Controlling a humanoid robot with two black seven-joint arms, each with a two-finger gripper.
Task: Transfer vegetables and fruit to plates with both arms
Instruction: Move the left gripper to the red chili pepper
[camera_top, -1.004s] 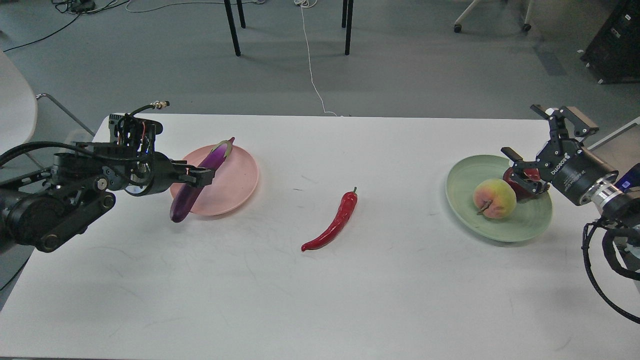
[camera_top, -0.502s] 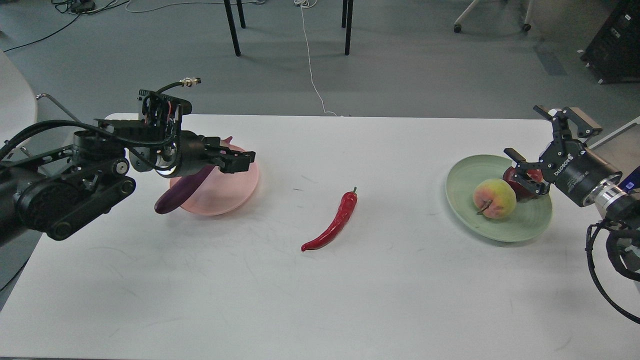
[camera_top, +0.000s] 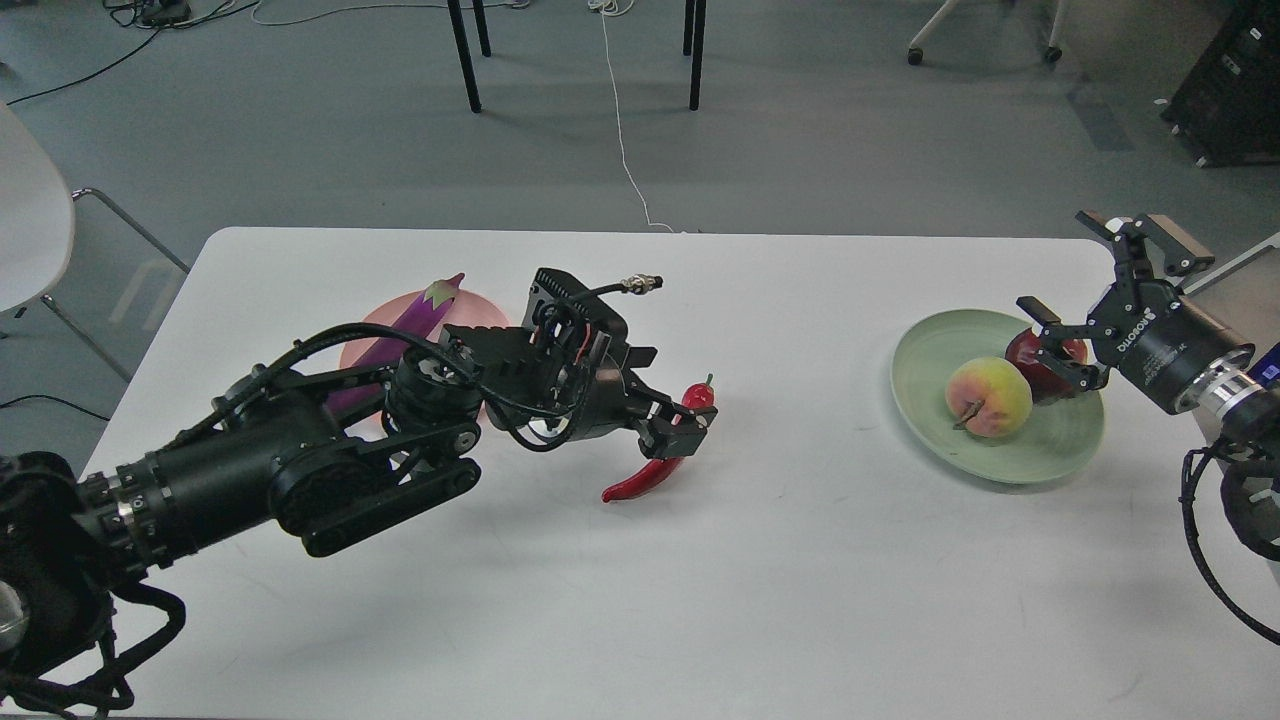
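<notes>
The red chili pepper (camera_top: 641, 480) lies on the white table (camera_top: 800, 580) at the centre. My left gripper (camera_top: 678, 428) is open, low over the chili's middle, with both fingers above it; the chili's stem end (camera_top: 701, 392) shows beyond it. The purple eggplant (camera_top: 428, 306) lies on the pink plate (camera_top: 488, 312), partly hidden by my left arm. The peach (camera_top: 988, 397) and the dark red pomegranate (camera_top: 1036, 362) sit on the green plate (camera_top: 1040, 458). My right gripper (camera_top: 1056, 345) is open, with its fingers above and beside the pomegranate.
Chair and table legs (camera_top: 465, 55) stand on the grey floor behind the table, with a white cable (camera_top: 625, 150) trailing to the table's far edge. A white chair (camera_top: 30, 220) stands at the left. A dark cabinet (camera_top: 1235, 90) stands at the back right.
My left gripper has let go of the eggplant on the pink plate and swung right to the chili. My right gripper has drawn back slightly to the right; the pomegranate stays on the green plate.
</notes>
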